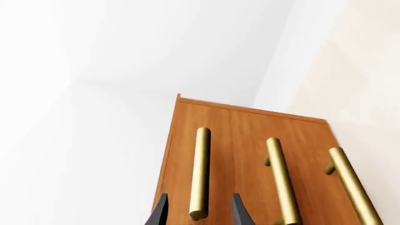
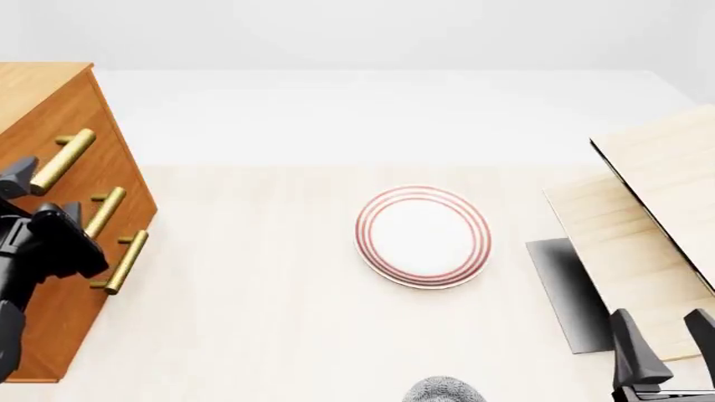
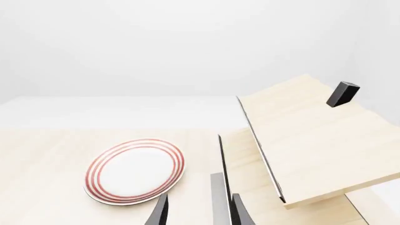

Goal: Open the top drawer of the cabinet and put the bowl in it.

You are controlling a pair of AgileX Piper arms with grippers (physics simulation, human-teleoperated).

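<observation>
On my far left stands the orange-brown wooden cabinet (image 2: pixel 56 209), top drawer (image 2: pixel 45 126) closed. My left tool (image 1: pixel 198 211) straddles its brass bar handle (image 1: pixel 200 173), fingers released. The speckled grey-blue bowl (image 2: pixel 444 390) (cut off) sits on the counter's (image 2: pixel 257 318) near edge. My right tool (image 2: pixel 661 339) hangs released.

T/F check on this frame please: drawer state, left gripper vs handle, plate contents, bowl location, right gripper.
1. All three drawers of the orange-brown wooden cabinet are shut. True.
2. The left gripper is clamped on the brass bar handle of the top drawer. False: its fingers straddle the handle, gaps showing on both sides.
3. The speckled grey-blue bowl sits on the flat white red-ringed plate. False: the plate is bare; the bowl lies at the front view's bottom edge.
4. The right gripper is open and holds nothing. True.
</observation>
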